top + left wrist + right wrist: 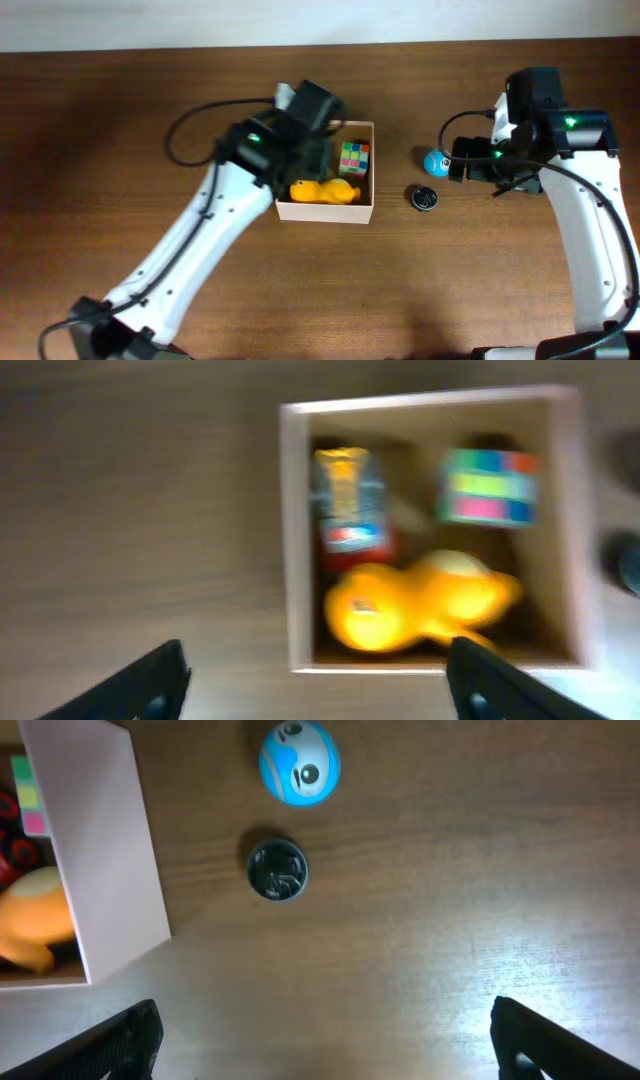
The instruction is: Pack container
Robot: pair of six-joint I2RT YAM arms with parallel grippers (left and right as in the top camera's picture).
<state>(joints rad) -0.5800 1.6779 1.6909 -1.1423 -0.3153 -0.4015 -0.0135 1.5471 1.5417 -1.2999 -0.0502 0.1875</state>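
The container (324, 211) is a square open box with cream walls in the middle of the table. It holds a yellow duck (325, 191), a colourful cube (354, 157) and a red and blue toy (348, 505). It also shows in the left wrist view (296, 540) and the right wrist view (105, 850). A blue ball with a face (436, 162) (299, 763) and a small dark round thing (425, 198) (277, 870) lie on the table right of the container. My left gripper (320, 685) is open and empty above the container's left side. My right gripper (325, 1040) is open and empty, above the table right of the two loose toys.
The wooden table (120, 120) ends at a pale back edge (320, 20). My left arm (200, 250) crosses the table's left half. My right arm (590, 230) stands along the right side.
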